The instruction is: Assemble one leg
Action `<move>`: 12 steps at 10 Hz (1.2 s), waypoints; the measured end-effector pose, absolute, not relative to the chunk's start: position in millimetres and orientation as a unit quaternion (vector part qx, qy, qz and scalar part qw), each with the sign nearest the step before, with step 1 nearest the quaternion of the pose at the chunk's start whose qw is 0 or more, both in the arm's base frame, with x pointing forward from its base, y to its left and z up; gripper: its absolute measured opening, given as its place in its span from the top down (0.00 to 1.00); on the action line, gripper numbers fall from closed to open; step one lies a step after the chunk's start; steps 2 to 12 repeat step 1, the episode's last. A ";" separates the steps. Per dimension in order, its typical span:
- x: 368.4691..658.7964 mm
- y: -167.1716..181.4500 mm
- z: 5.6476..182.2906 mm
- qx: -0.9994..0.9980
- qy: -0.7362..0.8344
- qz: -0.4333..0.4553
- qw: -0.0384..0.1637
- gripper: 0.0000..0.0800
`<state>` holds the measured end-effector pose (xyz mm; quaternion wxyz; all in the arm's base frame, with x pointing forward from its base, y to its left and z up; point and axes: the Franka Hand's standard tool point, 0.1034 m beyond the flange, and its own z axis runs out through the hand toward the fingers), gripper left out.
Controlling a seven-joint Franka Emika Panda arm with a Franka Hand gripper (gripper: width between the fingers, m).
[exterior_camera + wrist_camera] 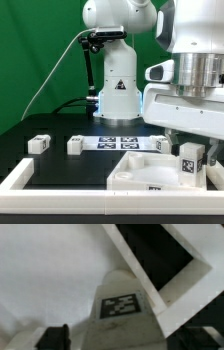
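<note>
My gripper (188,150) is at the exterior view's right, open around a leg (188,162), a small white block with a black-and-white marker. The leg is upright at the near right corner of the large white square panel (140,172). In the wrist view the leg (122,308) runs out from between my dark fingers (52,338), with the gripper (125,341) around its base. The panel's flat face (50,274) and raised rim (165,266) lie behind it. Whether the leg's tip touches the panel is hidden.
Two more legs (38,143) (75,145) lie on the black table at the exterior view's left, and another (161,145) lies by the panel. The marker board (115,141) lies in front of the robot base (117,90). A white rail (22,178) borders the table's front left.
</note>
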<state>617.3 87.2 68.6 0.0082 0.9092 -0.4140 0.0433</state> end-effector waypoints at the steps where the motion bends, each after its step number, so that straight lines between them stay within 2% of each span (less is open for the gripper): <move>1: 617.2 87.3 68.5 0.909 -0.414 0.043 0.008 0.23; 12: 617.2 87.3 68.5 0.909 -0.414 0.043 0.008 0.23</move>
